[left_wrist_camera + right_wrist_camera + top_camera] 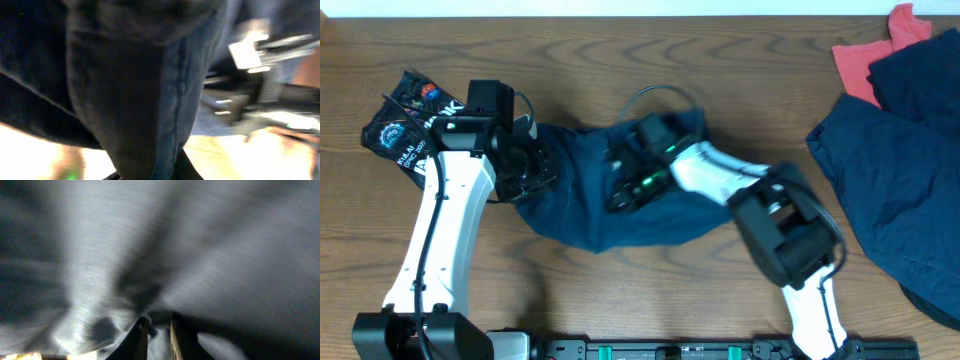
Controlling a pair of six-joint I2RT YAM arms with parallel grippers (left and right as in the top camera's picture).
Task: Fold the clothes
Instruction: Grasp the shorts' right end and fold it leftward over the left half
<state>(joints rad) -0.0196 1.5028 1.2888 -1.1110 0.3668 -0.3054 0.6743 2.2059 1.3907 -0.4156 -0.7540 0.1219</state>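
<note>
Left end effector (527, 165) is clamped shut on the left end of the garment (582, 215). Right end effector (626, 190) has its fingers nearly together, seemingly pinching a ridge of cloth at the garment's middle. The garment lies bunched on the counter (720, 80) between the 2 arms, long axis left-right. A fold would likely carry the left end rightward, over the right pinch. The pile (905, 160) lies well apart, nearer the right arm.

Matt wrinkly cloth clothes (582, 195), grained wooden table (720, 60)
</note>
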